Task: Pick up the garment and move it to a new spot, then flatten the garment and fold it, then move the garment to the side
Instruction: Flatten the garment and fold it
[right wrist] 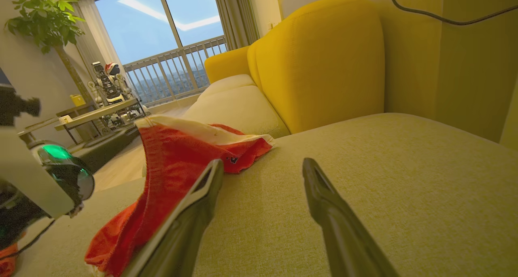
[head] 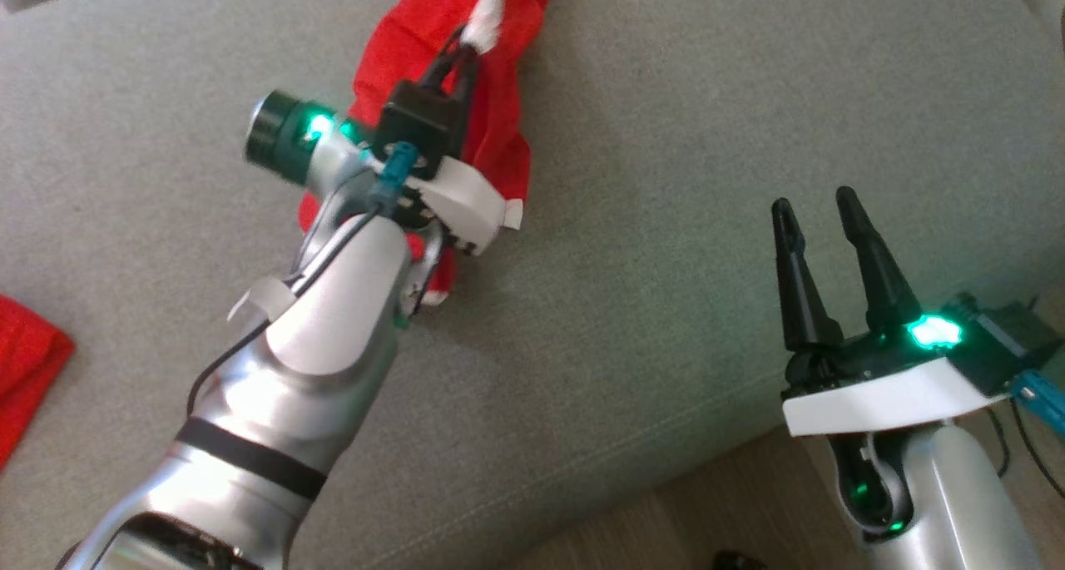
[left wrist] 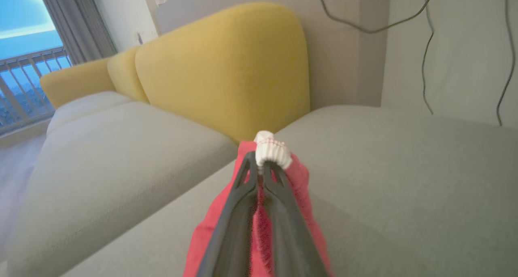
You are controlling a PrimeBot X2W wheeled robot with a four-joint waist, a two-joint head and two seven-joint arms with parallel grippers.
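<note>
The garment [head: 491, 129] is red with white trim, bunched on the grey sofa seat [head: 666, 137] at the top middle of the head view. My left gripper [head: 468, 52] reaches over it, shut on its white trim [head: 491, 8]. In the left wrist view the two dark fingers [left wrist: 243, 204] meet on the white edge [left wrist: 272, 151], red cloth [left wrist: 301, 200] hanging around them. My right gripper [head: 815, 208] hovers open at the lower right, apart from the garment. From the right wrist, the garment [right wrist: 178, 155] rises in a lifted ridge to the left of the open gripper [right wrist: 263, 168].
Another red cloth [head: 25, 370] lies at the sofa's left edge. Yellow back cushions [left wrist: 226, 66] stand behind the seat. The seat's front edge and wooden floor [head: 682, 512] lie at the lower right. Cables [left wrist: 425, 46] hang along the wall.
</note>
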